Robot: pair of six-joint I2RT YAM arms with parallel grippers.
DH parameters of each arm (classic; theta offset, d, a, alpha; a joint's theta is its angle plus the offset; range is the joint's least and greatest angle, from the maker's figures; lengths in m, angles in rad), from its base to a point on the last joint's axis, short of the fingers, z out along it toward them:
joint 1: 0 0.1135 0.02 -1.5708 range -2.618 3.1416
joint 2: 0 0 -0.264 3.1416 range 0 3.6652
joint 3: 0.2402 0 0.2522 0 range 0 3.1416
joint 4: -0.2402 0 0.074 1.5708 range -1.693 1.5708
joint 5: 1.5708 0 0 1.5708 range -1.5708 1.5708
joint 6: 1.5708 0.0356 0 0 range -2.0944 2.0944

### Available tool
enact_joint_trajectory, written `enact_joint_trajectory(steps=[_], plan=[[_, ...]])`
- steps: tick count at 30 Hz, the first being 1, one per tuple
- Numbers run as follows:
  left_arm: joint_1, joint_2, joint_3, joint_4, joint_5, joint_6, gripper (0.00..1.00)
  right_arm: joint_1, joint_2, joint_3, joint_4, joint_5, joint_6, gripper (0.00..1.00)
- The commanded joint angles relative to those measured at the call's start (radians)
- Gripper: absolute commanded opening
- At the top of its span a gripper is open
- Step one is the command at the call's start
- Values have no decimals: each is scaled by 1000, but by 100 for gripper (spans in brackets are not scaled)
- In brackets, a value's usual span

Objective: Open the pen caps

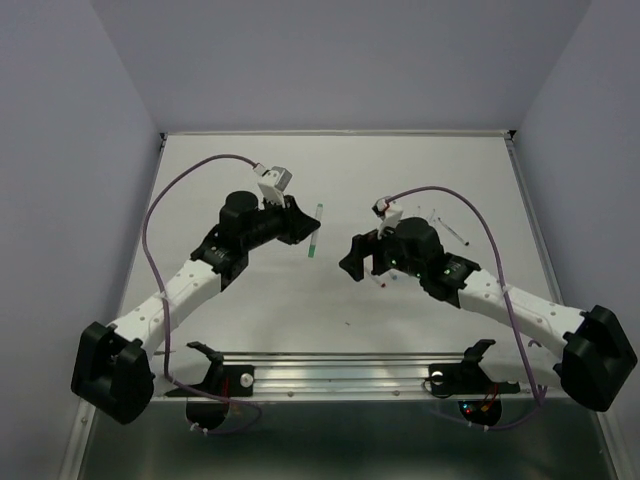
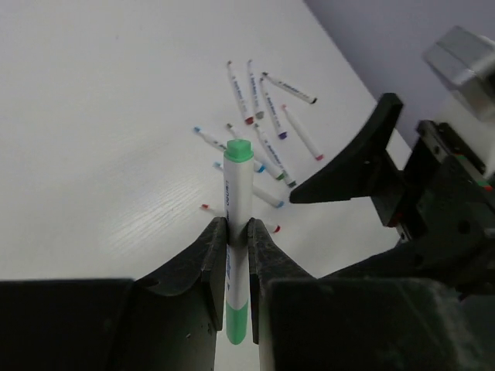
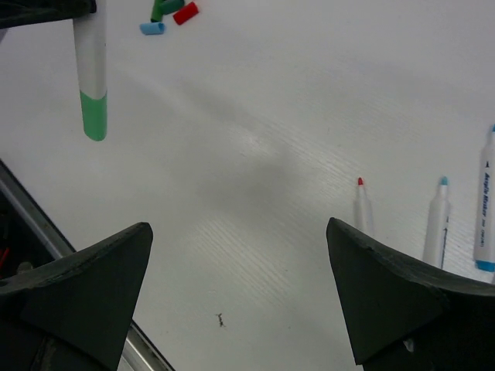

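Note:
My left gripper (image 2: 238, 232) is shut on a white pen (image 2: 236, 201), which stands upright between the jaws above the table. The pen has a green plug (image 2: 239, 151) on its far end and a green cap (image 2: 237, 325) at its near end. From above, this pen (image 1: 316, 230) hangs just right of the left gripper (image 1: 298, 222). My right gripper (image 3: 240, 263) is open with nothing between its fingers, a short way right of the pen (image 3: 91, 69). Loose pen caps lie on the table: blue (image 3: 152, 28), green (image 3: 160, 9) and red (image 3: 185, 13).
Several white pens (image 2: 259, 104) lie scattered on the table beyond the held one. Uncapped ones with a red tip (image 3: 360, 202) and a blue tip (image 3: 438, 216) lie by the right finger. A metal rail (image 1: 330, 357) runs along the table's near edge.

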Motion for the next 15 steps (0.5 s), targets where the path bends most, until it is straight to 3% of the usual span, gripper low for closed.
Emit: enact_joint_trajectory(steps=[1, 4, 9, 15], plan=[[-9, -99, -68, 174, 210, 96, 0, -10, -67, -11, 129, -81, 27, 100], [-10, -157, -115, 192, 211, 106, 0, -20, -120, -20, 165, -49, 72, 100], [-10, -193, -151, 220, 237, 105, 0, -29, -170, -12, 218, -124, 101, 100], [-16, -203, -164, 244, 260, 111, 0, -29, -146, 26, 304, -111, 159, 100]])
